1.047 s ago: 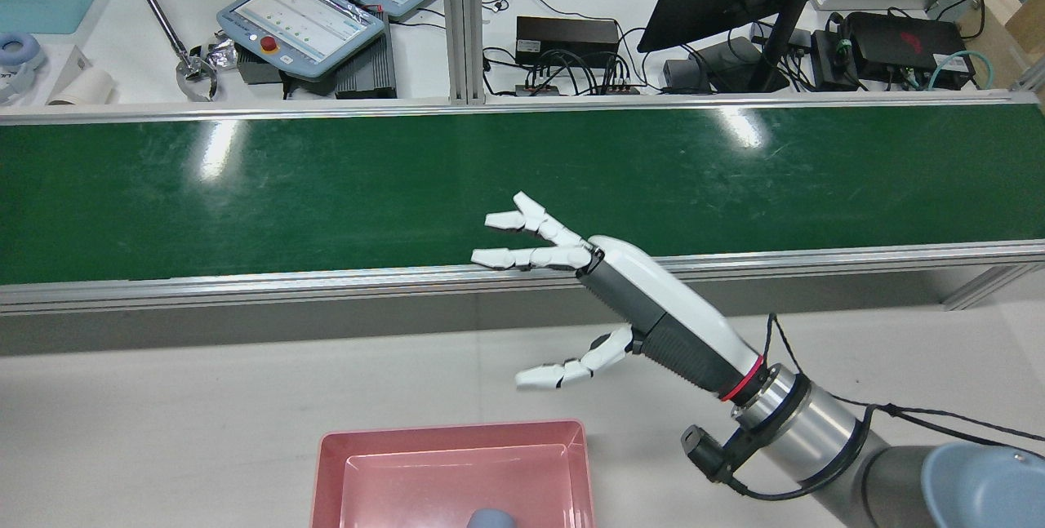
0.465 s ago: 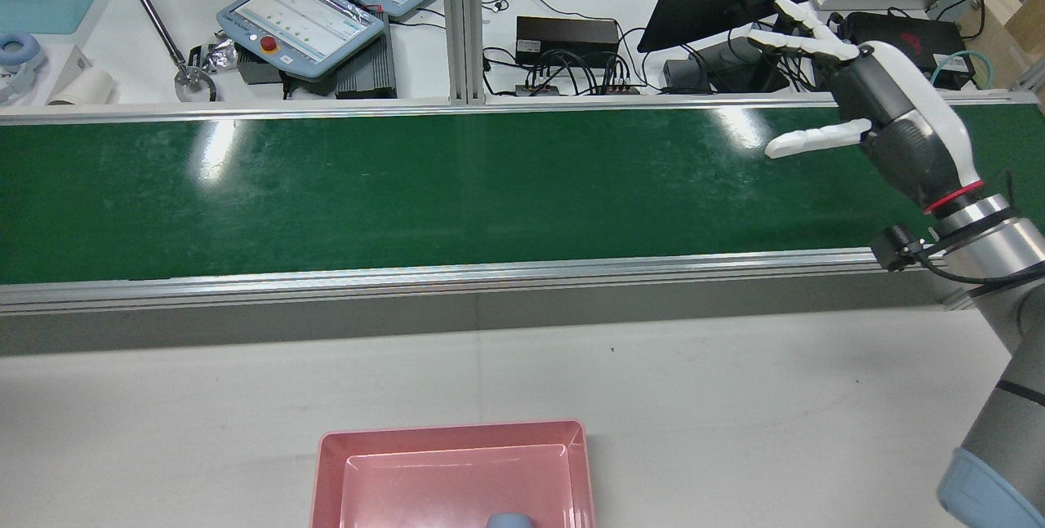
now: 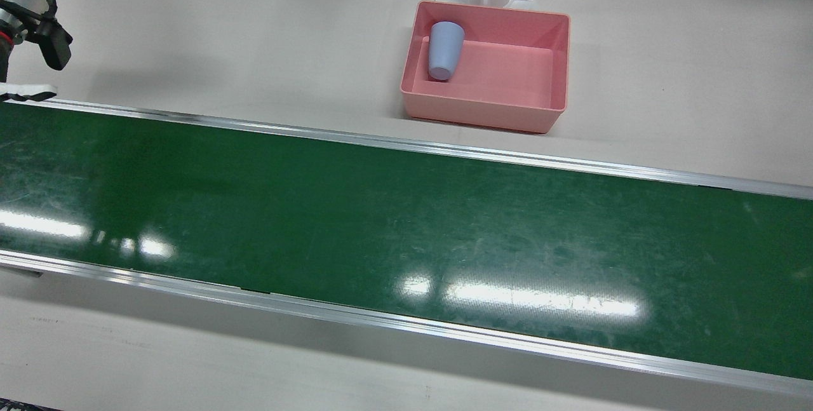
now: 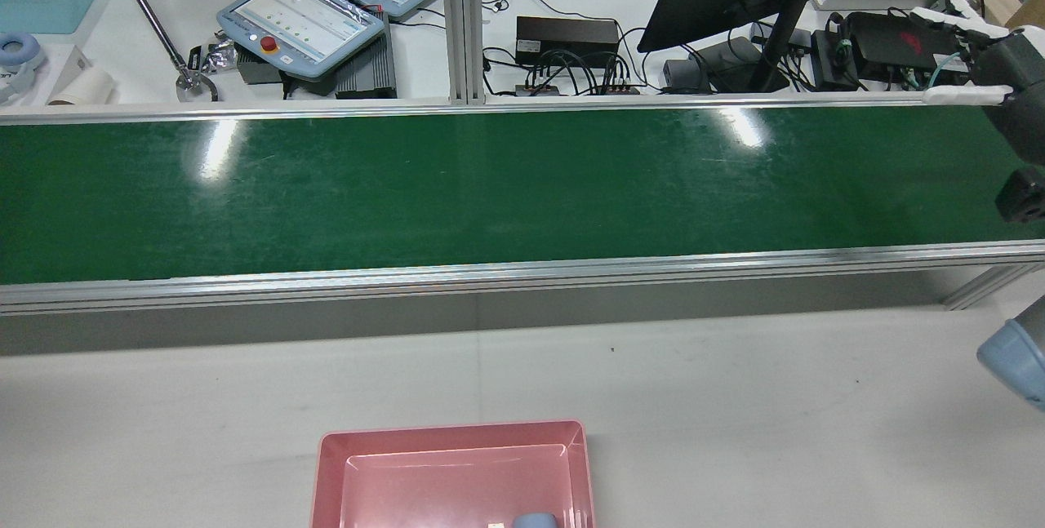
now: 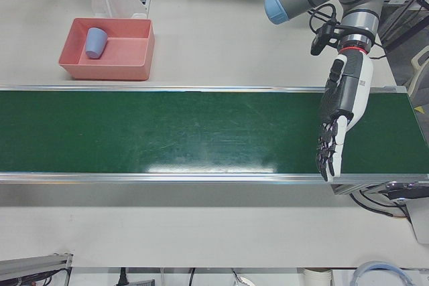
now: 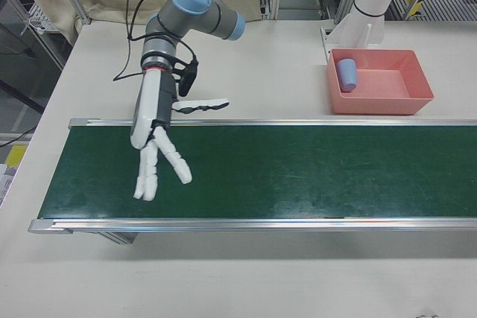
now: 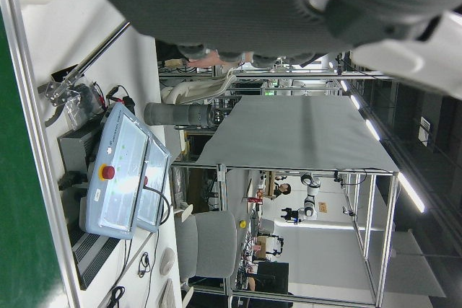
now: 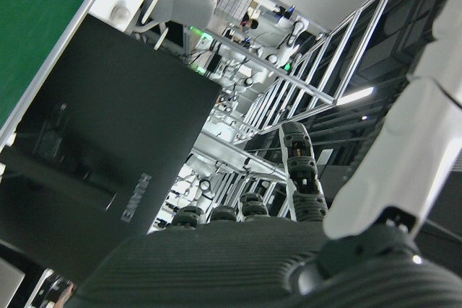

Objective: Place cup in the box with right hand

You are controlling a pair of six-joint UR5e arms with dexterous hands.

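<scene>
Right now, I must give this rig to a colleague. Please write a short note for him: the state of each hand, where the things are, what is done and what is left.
Right hand: open, holds nothing, above its end of the belt.
Left hand: open, holds nothing, above the other end of the belt.
Cup: inside the box, lying on its side in one corner.
Box: on the table between the belt and the pedestals.
Done: the cup is in the box.
Left: nothing that I can see; both hands are apart from the box.
</scene>
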